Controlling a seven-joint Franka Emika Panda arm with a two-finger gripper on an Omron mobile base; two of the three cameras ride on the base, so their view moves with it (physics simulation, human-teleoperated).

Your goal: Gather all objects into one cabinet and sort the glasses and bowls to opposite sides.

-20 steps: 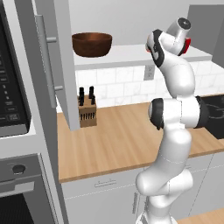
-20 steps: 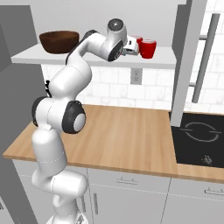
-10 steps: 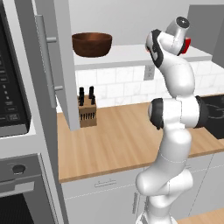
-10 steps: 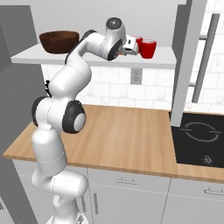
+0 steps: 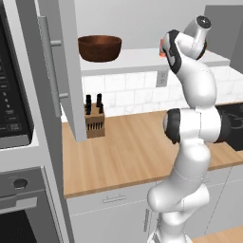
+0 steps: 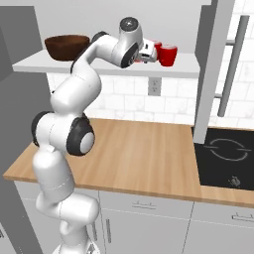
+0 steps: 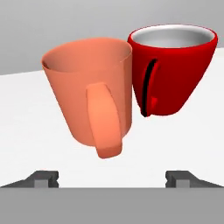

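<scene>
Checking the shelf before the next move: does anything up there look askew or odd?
No. In the hand view the salmon mug stands upright beside the red cup, apparently touching. The open claw holds nothing.

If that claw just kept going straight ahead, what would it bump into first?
Most likely the salmon-orange mug, handle first; it sits dead ahead of the open claw, with a red cup beside it.

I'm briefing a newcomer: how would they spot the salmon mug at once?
Find the pale shelf of the open wall cabinet above the wooden counter. At the end far from the brown bowl, just ahead of the pincer, stands the salmon mug, against a red cup. Its paler colour sets it apart.
</scene>
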